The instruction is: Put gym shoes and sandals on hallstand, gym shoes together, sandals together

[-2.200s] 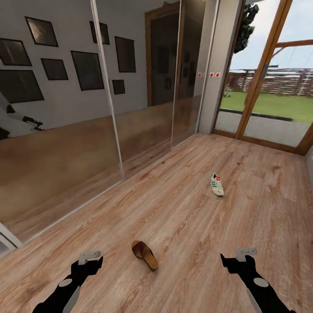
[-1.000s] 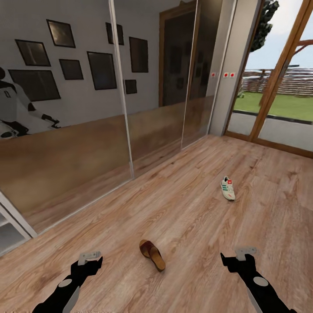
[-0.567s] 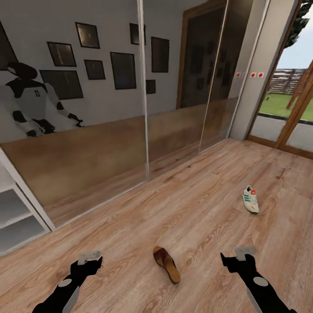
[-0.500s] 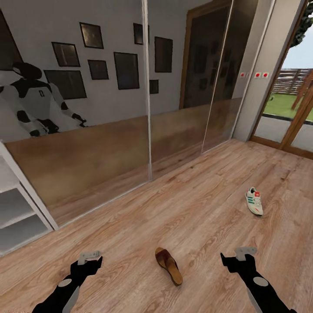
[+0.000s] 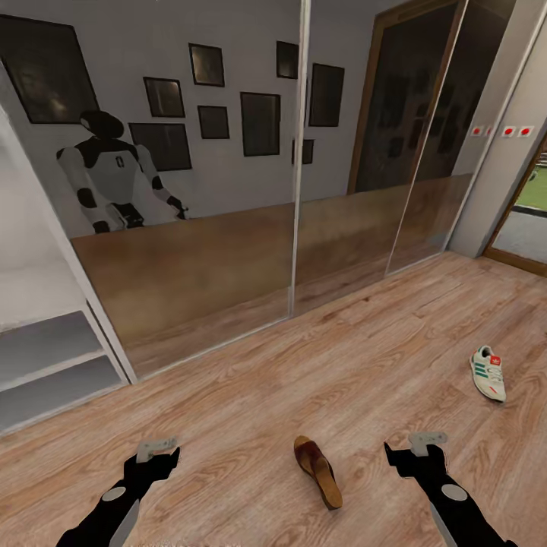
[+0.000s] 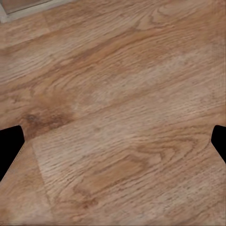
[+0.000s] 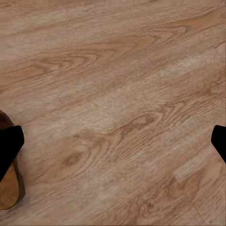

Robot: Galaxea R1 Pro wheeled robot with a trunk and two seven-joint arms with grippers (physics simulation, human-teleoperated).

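Note:
One dark brown sandal (image 5: 317,471) lies on the wood-plank corridor floor (image 5: 228,425), between my two arms. Its tan heel end (image 7: 9,188) also shows in the right wrist view, beside one fingertip. A white gym shoe (image 5: 488,372) with green stripes and a red patch lies on the floor farther off to the right. At the left edge stands the pale-grey hallstand (image 5: 45,365) with two open shelf levels. My left gripper (image 5: 159,453) (image 6: 113,143) and right gripper (image 5: 410,453) (image 7: 113,141) hover low over bare floor, both open and holding nothing.
A mirrored sliding-door wardrobe (image 5: 228,228) runs along the wall ahead and reflects the robot and framed pictures. A glass door (image 5: 532,220) to the garden is at the far right. Open floor lies between me and the wardrobe.
The camera has swung left, so the sandal and gym shoe have slid rightward in the picture and the hallstand has come into view at the left. Both arms keep the same pose.

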